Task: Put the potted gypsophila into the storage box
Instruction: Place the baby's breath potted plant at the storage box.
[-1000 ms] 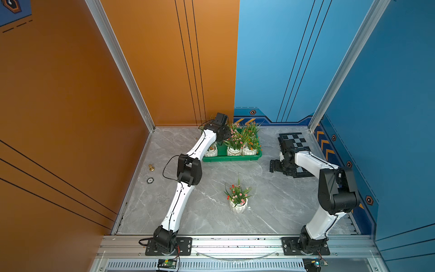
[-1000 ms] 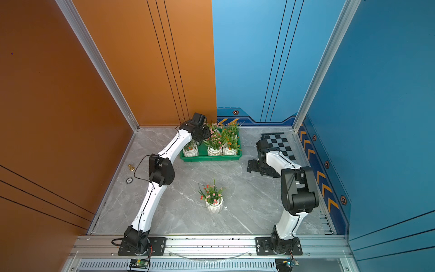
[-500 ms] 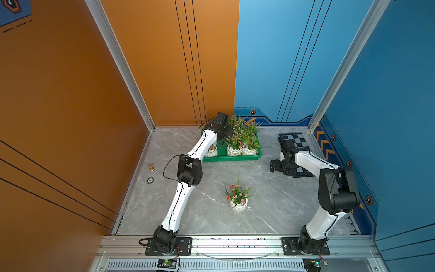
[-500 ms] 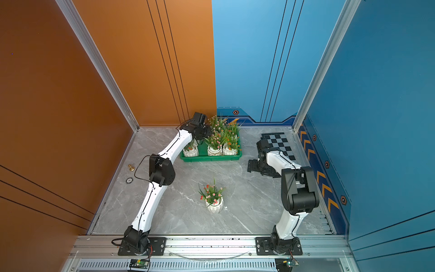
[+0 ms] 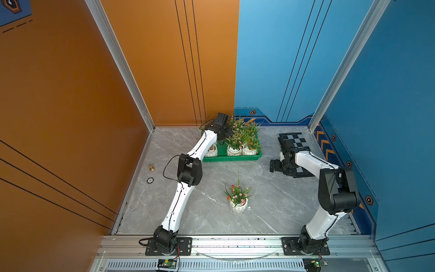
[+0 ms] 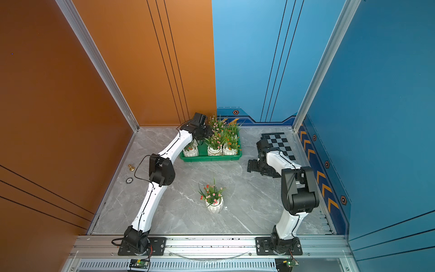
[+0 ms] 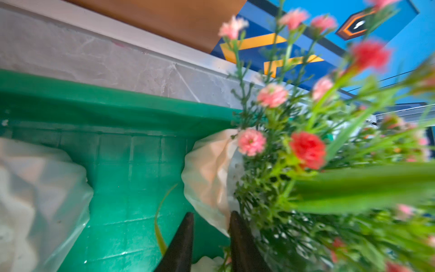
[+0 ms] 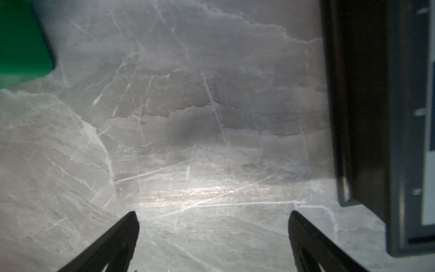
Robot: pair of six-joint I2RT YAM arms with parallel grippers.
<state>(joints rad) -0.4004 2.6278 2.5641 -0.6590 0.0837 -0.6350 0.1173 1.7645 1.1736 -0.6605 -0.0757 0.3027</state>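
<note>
the left gripper [image 7: 211, 213] can be seen at the back left corner of the green tray [image 5: 231, 159] in both top views, and its wrist view shows it too. there its two dark tips stand a little apart. the edge of a white pot [image 7: 209, 169] runs up to one tip, and a strip of green tray floor shows between that pot and the other tip. blurred blossoms and leaves fill much of that view, and a second pot [image 7: 40, 193] is cut off at the frame's edge. how many pots stand in the tray's back row cannot be told, since the sprigs cover them. the front row shows three: the middle pot [image 5: 234, 150], one on each side, and the one nearest the left arm [image 5: 202, 146] half hidden behind it.

the right gripper [image 8: 213, 212] hangs low over the bare marble floor [image 8: 188, 117], tips wide apart with nothing between them. the right arm [image 5: 308, 160] covers part of the chequered board [image 5: 295, 141]. its wrist view catches only one corner of the tray and an edge of the board.

the tray lies near the back wall [image 5: 270, 70], its long side running across the view, parallel to that wall. the pots in it stand upright, sprigs pointing up. the lone pot [image 5: 238, 206] stands upright on the floor, outside the tray and well apart from it, between the two arms.
</note>
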